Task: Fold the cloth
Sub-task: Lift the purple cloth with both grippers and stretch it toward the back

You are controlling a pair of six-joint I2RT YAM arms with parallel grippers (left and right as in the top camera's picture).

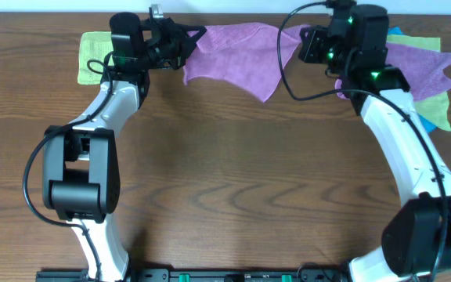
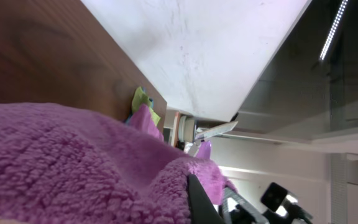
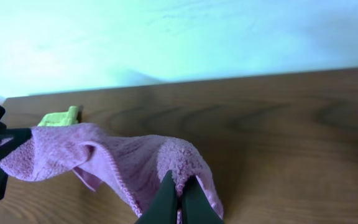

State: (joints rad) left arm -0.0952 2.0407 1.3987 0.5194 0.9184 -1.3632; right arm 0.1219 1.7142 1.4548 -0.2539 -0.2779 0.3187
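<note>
The lilac cloth [image 1: 237,59] hangs stretched between my two grippers at the back of the table. Its lower edge sags to a point just above the wood. My left gripper [image 1: 193,37] is shut on its left corner. In the left wrist view the cloth [image 2: 73,162] fills the lower left, bunched against my dark finger [image 2: 199,202]. My right gripper [image 1: 304,41] is shut on the right corner. In the right wrist view both fingers [image 3: 179,200] pinch a fold of the cloth [image 3: 123,162].
A lime-green cloth [image 1: 92,53] lies at the back left and shows in the right wrist view [image 3: 58,117]. At the back right is a pile: another purple cloth [image 1: 421,66], a green one [image 1: 438,110] and a blue one [image 1: 402,35]. The table's back edge and a wall are close behind.
</note>
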